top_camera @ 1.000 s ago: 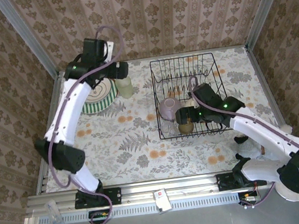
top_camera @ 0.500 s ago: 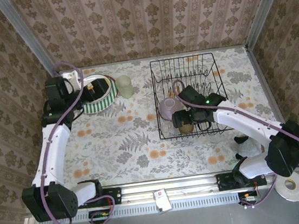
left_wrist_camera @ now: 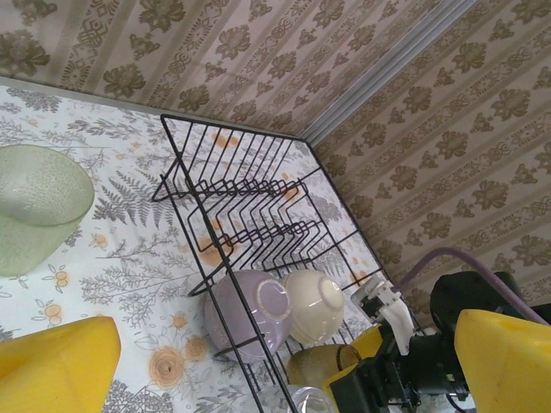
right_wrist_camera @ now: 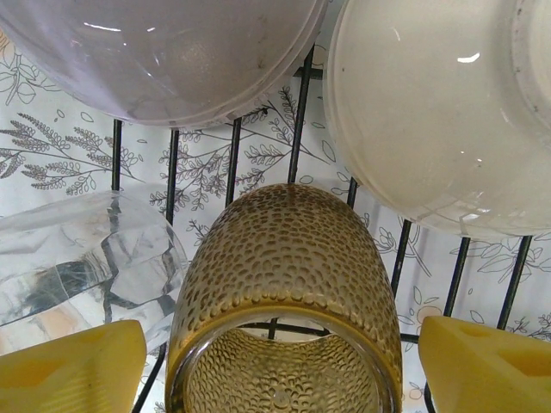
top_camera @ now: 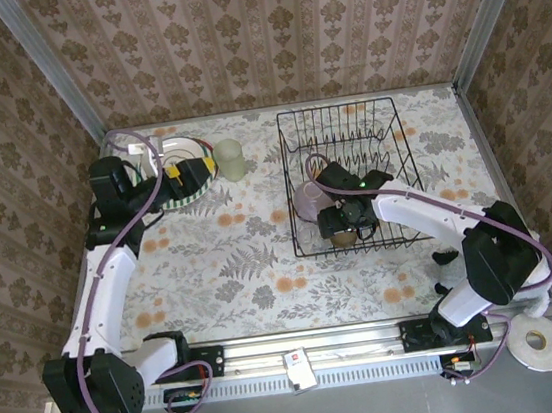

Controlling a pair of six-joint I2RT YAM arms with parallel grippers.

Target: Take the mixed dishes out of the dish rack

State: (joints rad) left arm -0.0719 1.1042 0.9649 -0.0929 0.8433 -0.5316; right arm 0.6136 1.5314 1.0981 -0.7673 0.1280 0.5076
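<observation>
RACK, NEAR END: The right pincer [right_wrist_camera: 277, 344] is spread wide astride the amber cup [right_wrist_camera: 284, 275]. The cup lies on its side on the rack [right_wrist_camera: 297, 129] wires, mouth toward the wrist, squarely between the fingers and not yet gripped. A clear glass [right_wrist_camera: 77, 258] lies hard by one finger. The lavender bowl [right_wrist_camera: 172, 52] and cream bowl [right_wrist_camera: 430, 112] sit just ahead of the tips. The left pincer [left_wrist_camera: 284, 344], also wide and empty, hangs over the plate [top_camera: 176, 150]. The green cup [left_wrist_camera: 39, 206] is just ahead of it to one side, and the rack is farther off ahead.

The risks, as judged here:
- The cup is round and pebbled, so a squeeze off its middle could let it roll or squirt out.
- The finger by the glass has little room and may nudge or trap it.
- Tips driven too deep could catch a wire and drag the rack.
- A hasty lift could knock the bowl ahead.

A second ago the right arm held its pincer higher over the cup. It has since come down and settled over it. The left arm, then arched high over the plate, has drawn back and stayed high.
</observation>
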